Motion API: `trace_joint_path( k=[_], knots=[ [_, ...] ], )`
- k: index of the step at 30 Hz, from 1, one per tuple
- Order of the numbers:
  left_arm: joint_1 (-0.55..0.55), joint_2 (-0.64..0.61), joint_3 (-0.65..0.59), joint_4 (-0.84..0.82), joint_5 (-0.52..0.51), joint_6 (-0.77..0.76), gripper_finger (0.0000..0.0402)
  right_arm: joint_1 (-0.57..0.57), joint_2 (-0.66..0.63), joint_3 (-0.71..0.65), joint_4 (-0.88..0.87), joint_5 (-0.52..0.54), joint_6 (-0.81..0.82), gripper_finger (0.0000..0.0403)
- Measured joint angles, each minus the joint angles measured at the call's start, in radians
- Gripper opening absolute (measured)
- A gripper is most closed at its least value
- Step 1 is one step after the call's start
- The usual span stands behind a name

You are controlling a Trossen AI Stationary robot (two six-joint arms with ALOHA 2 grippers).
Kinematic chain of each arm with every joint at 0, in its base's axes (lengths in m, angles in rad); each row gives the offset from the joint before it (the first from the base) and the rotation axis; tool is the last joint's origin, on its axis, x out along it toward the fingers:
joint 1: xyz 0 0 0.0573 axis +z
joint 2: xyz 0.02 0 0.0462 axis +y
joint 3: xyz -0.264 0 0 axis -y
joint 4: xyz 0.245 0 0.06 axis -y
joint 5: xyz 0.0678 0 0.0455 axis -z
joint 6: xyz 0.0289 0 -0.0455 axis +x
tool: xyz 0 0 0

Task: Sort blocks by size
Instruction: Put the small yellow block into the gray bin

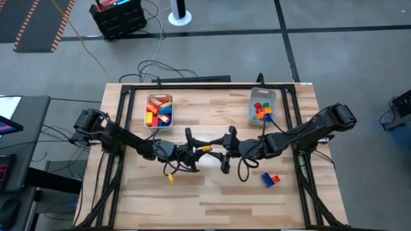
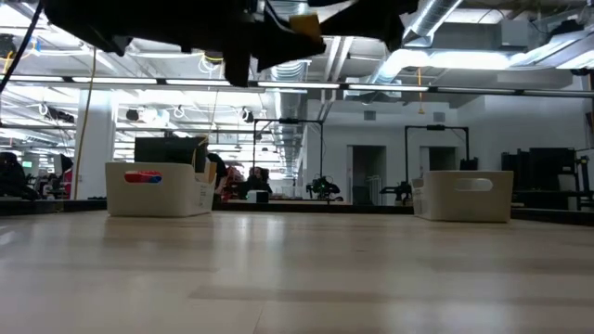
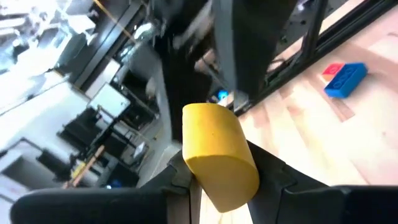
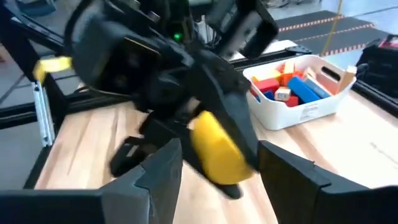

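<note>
Yellow block (image 3: 219, 155) clamped in left gripper (image 1: 204, 149), held above mid-table between the two bins (image 1: 158, 110), facing right gripper (image 1: 226, 151), whose fingers stand apart. Block looks light, rigid, slick plastic; take it across the rounded sides, clear of left's fingers

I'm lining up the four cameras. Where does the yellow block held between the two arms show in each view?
High view: yellow block at table centre, between the left gripper and right gripper.
Low view: top edge, centre.
Left wrist view: lower centre, between the fingers.
Right wrist view: centre.
Shared landmark: the bin of blocks.
</note>
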Motion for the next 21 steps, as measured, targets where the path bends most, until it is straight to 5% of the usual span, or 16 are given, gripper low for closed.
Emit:
trace_joint_path(
  k=[6, 11, 21],
  knots=[
    [0.027, 0.000, -0.001, -0.019, -0.012, -0.052, 0.0085, 0.010, -0.047, 0.001, -0.102, -0.006, 0.033, 0.0232],
    [0.046, -0.032, -0.001, -0.163, -0.172, -0.105, 0.0085, 0.041, -0.088, 0.001, -0.272, -0.005, 0.116, 0.0233],
    [0.191, -0.326, -0.002, -0.943, -0.154, -0.615, 0.0085, 0.172, -0.060, -0.001, -0.659, 0.137, 0.406, 0.0233]
  ],
)
